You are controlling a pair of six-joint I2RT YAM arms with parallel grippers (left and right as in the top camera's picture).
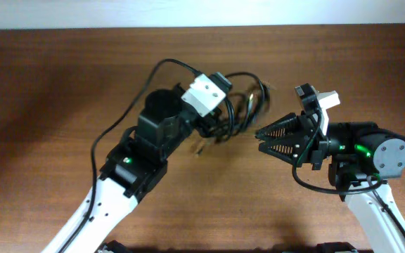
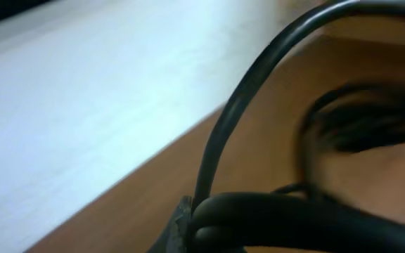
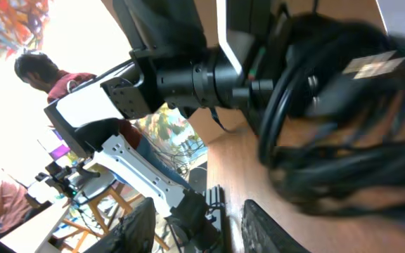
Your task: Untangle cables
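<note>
The cables (image 1: pixel 248 104) hang as a blurred bundle of thin black loops above the table's middle. A yellowish tip (image 1: pixel 199 149) dangles below them. My left gripper (image 1: pixel 215 126) is shut on the bundle's left side, under its white wrist camera. In the left wrist view a thick fold of cables (image 2: pixel 287 218) presses against one finger (image 2: pixel 180 228), and a single strand (image 2: pixel 238 105) arcs upward. My right gripper (image 1: pixel 260 139) stands open just right of the bundle and slightly below it. Nothing lies between its fingers (image 3: pixel 139 225), and the cables (image 3: pixel 329 133) hang blurred ahead of them.
The wooden table (image 1: pixel 48 84) ends at a white wall (image 1: pixel 188 13) at the far side. The left arm's own thick wire (image 1: pixel 114 126) loops out to its left. Beyond the table edge, the right wrist view shows people (image 3: pixel 34 77) and equipment stands.
</note>
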